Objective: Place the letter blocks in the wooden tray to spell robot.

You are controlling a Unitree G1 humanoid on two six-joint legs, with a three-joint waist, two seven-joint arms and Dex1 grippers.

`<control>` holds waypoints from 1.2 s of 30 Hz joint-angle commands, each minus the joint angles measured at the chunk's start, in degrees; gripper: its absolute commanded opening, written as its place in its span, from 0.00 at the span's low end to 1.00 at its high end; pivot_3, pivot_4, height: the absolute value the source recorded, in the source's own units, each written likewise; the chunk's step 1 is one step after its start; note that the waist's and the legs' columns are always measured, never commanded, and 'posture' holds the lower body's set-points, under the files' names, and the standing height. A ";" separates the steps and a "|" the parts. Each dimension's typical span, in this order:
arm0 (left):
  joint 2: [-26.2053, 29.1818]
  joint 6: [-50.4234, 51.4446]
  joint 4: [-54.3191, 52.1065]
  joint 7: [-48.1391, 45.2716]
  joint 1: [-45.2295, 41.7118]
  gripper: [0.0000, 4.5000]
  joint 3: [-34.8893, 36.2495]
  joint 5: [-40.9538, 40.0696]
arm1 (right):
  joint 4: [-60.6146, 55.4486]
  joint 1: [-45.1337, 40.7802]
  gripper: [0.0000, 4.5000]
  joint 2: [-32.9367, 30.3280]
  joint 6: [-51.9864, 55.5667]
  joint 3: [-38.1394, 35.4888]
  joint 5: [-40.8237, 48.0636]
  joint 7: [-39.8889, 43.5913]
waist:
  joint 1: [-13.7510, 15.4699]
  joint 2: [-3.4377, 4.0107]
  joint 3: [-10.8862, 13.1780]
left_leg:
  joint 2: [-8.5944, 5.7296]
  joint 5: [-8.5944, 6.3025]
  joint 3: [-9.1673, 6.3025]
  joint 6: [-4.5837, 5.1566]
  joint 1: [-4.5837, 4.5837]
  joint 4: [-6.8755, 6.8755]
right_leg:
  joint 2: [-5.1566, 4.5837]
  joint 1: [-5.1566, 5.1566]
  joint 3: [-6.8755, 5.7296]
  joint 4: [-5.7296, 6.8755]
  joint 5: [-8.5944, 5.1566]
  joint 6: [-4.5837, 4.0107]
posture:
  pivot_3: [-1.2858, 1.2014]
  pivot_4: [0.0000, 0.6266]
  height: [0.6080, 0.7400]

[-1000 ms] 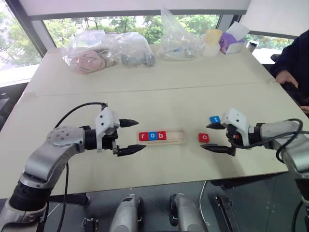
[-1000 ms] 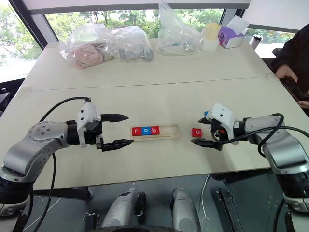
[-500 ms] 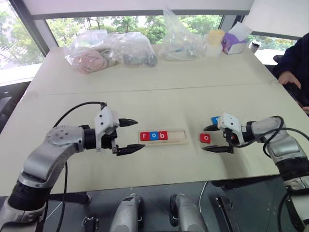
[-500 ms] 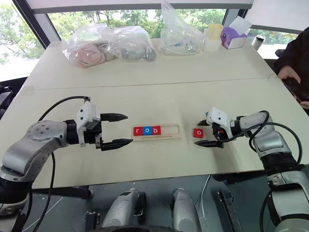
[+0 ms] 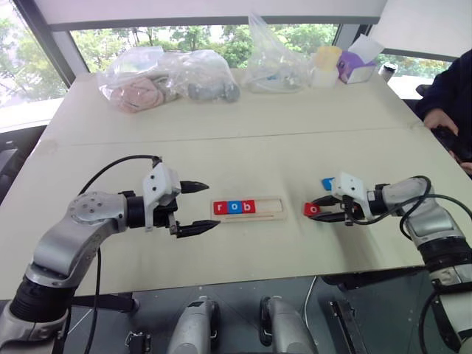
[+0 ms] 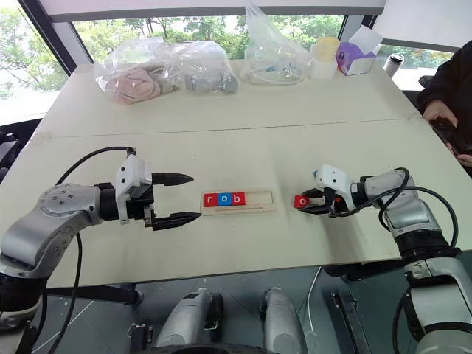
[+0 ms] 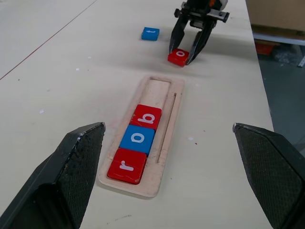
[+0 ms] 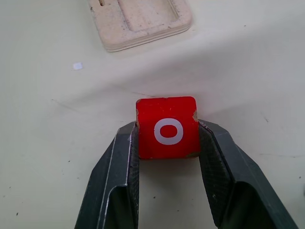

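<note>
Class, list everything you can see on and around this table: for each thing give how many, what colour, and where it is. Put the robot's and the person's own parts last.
wooden tray: one, light wood, mid table.
blocks in tray: three, red r, blue o, red b, filling its left end.
red o block: one, right of the tray, between the right hand's fingers.
blue block: one, on the table beyond the red o.
plastic bags: clear, several, far edge.
yellowish container: one, far right.
purple box: one, far right.
table: one, pale.
left hand: open, left of the tray.
right hand: shut on the red o.
person's hand: right edge.
</note>
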 commanded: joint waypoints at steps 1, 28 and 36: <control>0.72 -0.16 -1.99 -0.02 0.22 1.00 1.73 -0.70 | -8.39 -2.22 0.25 1.05 3.61 -0.67 2.14 0.14 | -0.16 0.01 0.00 | 0.01 0.00 0.00 0.00 0.00 0.00 | 0.00 -0.01 0.00 0.01 0.00 0.00 | 0.52 0.24 0.89; 1.21 1.34 -5.69 2.54 3.33 1.00 3.79 -1.39 | -2.10 -13.31 0.25 13.33 -0.33 9.82 -5.36 0.09 | -0.19 0.01 0.00 | -0.01 0.03 0.00 -0.06 0.01 -0.02 | 0.01 -0.03 0.00 0.08 0.01 0.01 | 0.52 0.24 0.89; 1.26 1.28 -5.63 2.80 3.18 1.00 3.62 -1.47 | -1.24 -13.40 0.25 14.09 -0.62 9.78 -6.01 0.41 | -0.21 0.01 0.00 | -0.01 0.04 0.00 -0.07 0.01 -0.02 | 0.02 -0.03 0.00 0.09 0.02 0.03 | 0.52 0.24 0.89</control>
